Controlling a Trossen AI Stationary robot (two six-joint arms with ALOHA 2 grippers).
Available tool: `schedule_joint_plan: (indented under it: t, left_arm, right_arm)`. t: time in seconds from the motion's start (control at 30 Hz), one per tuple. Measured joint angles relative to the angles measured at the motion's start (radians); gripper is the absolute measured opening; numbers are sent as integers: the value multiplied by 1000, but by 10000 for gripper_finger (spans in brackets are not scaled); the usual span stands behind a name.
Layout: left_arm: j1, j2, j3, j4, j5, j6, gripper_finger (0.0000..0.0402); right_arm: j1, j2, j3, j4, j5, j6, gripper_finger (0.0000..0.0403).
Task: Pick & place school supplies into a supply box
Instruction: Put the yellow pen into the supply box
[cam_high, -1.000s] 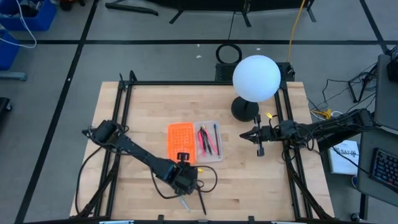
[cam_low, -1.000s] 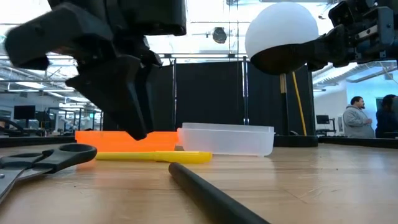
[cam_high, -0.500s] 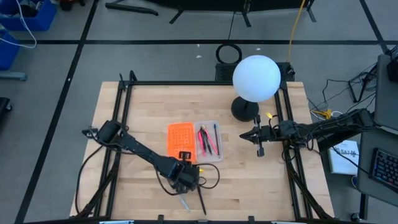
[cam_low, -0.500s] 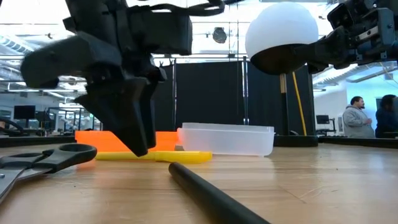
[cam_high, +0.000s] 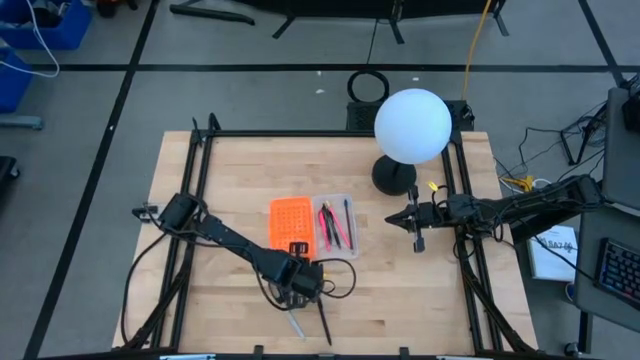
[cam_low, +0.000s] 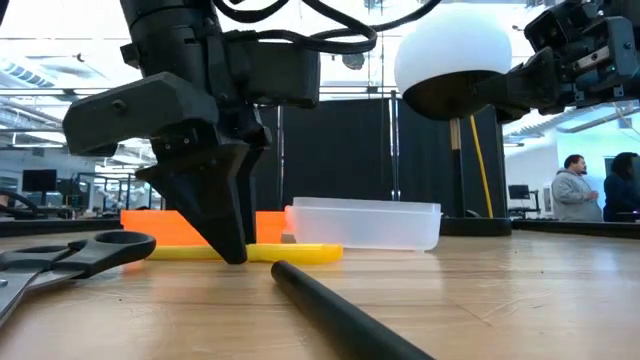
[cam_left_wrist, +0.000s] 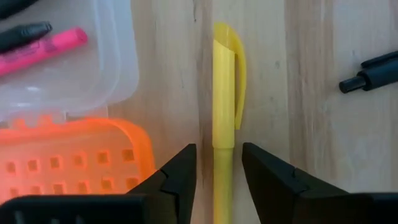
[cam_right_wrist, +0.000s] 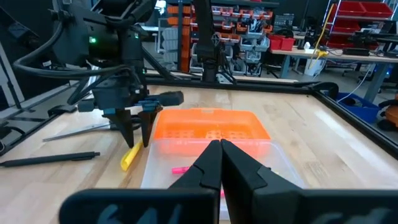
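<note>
Lowered since a second ago, left end effector (cam_left_wrist: 217, 171) straddles the yellow pen (cam_left_wrist: 224, 106) — fingers open, ungripped.

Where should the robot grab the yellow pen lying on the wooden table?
Best around the plain barrel of the yellow pen, below its clip, coming straight down from above. It lies flat on the wood, and the left gripper already has an open finger on each long side.
</note>
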Motion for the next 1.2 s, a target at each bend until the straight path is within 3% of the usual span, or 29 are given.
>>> schedule_joint_plan:
  t: [0.17,0.27,0.6,0.97,1.2]
  left_arm:
    - [13,3,0,4,80,-101,73]
    - [16,3,-2,7,78,-137,26]
    - [2,1,7,59,61,-208,33]
    - [5,-35,190,39,92,-271,27]
    - [30,-35,331,36,-35,-344,2]
  right_arm:
    - [0,0,0,1,0,0,0]
    - [0,0,0,1,0,0,0]
    - [0,0,0,1,0,8,0]
    - [0,0,0,1,0,8,0]
    - [0,0,0,3,-1,21,0]
